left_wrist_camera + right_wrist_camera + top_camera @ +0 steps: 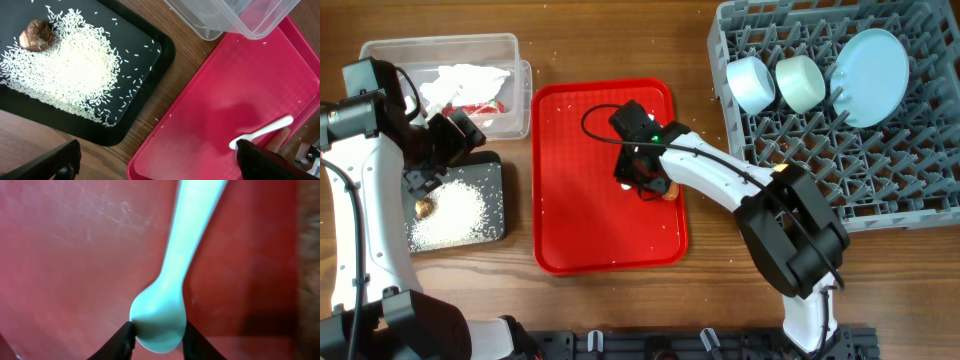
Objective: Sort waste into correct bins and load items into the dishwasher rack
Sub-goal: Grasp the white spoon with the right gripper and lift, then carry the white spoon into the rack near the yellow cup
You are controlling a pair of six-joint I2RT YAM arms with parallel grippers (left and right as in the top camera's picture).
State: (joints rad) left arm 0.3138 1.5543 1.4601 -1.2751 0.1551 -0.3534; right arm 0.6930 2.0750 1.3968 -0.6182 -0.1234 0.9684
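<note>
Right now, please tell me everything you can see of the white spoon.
The white spoon looks like smooth plastic, made in one piece: an oval bowl and a slim straight handle. It appears to lie on the red tray. The right gripper is closing on the bowl, one fingertip on each side.

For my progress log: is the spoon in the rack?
Out: the spoon is on the red tray, the right gripper closing around its bowl.

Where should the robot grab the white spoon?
Probably the white spoon at its rounded bowl end, from straight above, a finger on each side. It lies flat on the red tray, so only its edges can be pinched.
</note>
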